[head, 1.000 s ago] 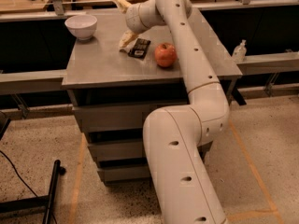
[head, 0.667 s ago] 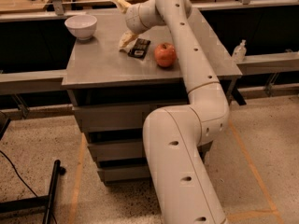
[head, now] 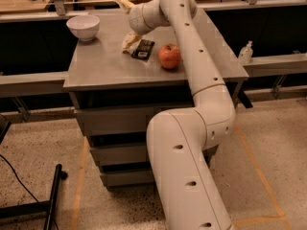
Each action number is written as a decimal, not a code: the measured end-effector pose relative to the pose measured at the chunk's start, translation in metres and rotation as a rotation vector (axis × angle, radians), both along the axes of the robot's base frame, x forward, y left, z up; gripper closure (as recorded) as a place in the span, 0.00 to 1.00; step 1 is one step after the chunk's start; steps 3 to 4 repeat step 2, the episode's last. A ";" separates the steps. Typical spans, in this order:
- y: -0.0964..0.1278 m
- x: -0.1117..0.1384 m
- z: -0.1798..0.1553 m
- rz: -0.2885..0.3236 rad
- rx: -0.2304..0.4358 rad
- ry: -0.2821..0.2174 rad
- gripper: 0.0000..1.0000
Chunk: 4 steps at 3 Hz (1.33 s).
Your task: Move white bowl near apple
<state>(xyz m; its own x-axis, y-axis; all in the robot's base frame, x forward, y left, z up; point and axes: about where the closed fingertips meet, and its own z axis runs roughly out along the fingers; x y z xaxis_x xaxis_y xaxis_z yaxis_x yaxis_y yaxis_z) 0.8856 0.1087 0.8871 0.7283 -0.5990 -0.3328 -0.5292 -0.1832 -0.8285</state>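
White bowl [head: 83, 27]: sits upright at the far-left corner of the grey tabletop [head: 105, 66], with its rim level and nothing visible inside it.
Apple [head: 170, 56]: a red-orange apple resting on the tabletop right of centre, closer to the right edge than to the left, and well apart from the white bowl.
Gap between them: the black packet and the end effector lie in the stretch between bowl and apple.
Black packet [head: 143, 49]: flat and rectangular, lying just left of the apple but not touching it.
End effector [head: 122, 24]: over the far middle of the tabletop, right of the white bowl and apart from it. It is released, its two cream fingers [head: 129, 40] spread wide with nothing between them. One points up and away, while the lower one reaches down beside the packet's left edge.
Arm [head: 192, 56]: thick cream links rise from the floor in front of the tabletop, bend at its right side and cross above the apple's far side.
Drawers [head: 115, 123]: stacked under the tabletop.
Bottle [head: 246, 51]: small, standing on a ledge beyond the right edge.
Floor [head: 283, 143]: speckled, with orange lines.
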 end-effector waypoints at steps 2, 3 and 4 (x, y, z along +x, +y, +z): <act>0.001 -0.001 0.001 0.000 0.000 0.000 0.00; 0.001 -0.001 0.001 0.000 0.000 0.000 0.00; 0.001 -0.001 0.001 0.000 0.000 0.000 0.00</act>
